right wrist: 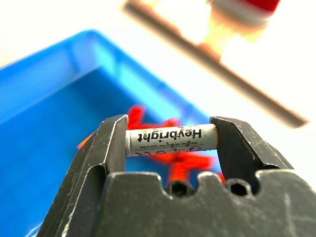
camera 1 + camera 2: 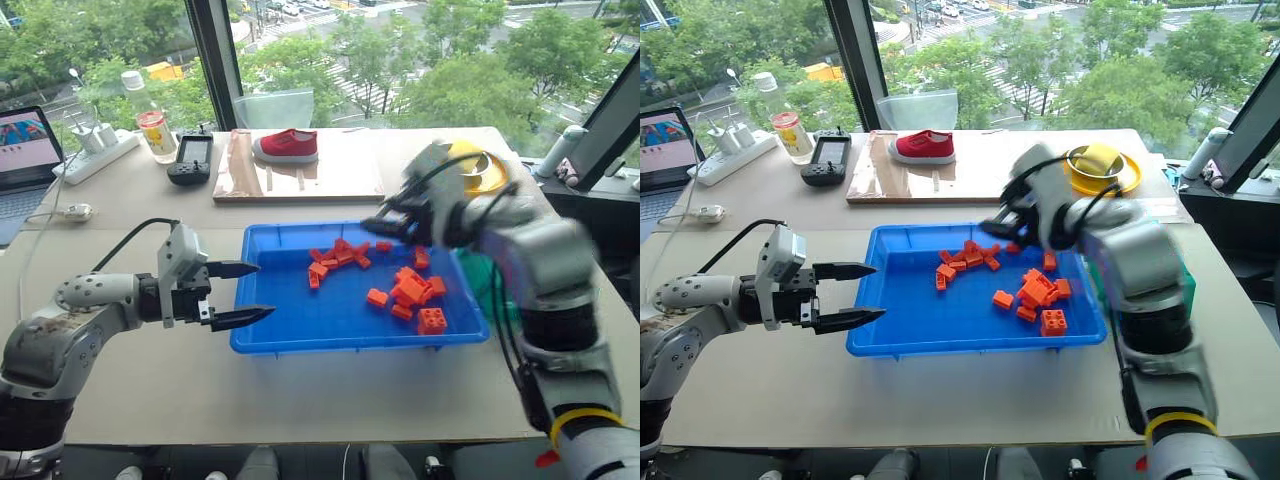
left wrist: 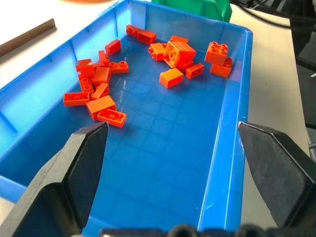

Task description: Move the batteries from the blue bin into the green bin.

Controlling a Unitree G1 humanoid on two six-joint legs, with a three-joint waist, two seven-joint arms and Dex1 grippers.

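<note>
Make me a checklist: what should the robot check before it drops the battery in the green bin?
1. Battery pinched end to end in the right gripper: ok.
2. Battery lifted above the blue bin: ok.
3. Gripper over the green bin: not ok, it is above the blue one.
4. Left gripper open and out of the way: ok.
5. More batteries among the orange blocks: cannot tell.

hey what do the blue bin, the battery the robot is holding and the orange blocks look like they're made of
Blue bin: likely moulded plastic, glossy; its floor shows a ribbed grid and soft reflections in the left wrist view.
Battery, clamped end to end in the right pincer: probably a metal cell in a smooth pale printed wrapper.
Orange blocks: apparently hard plastic, slightly shiny, with studded tops and crisp edges.
</note>
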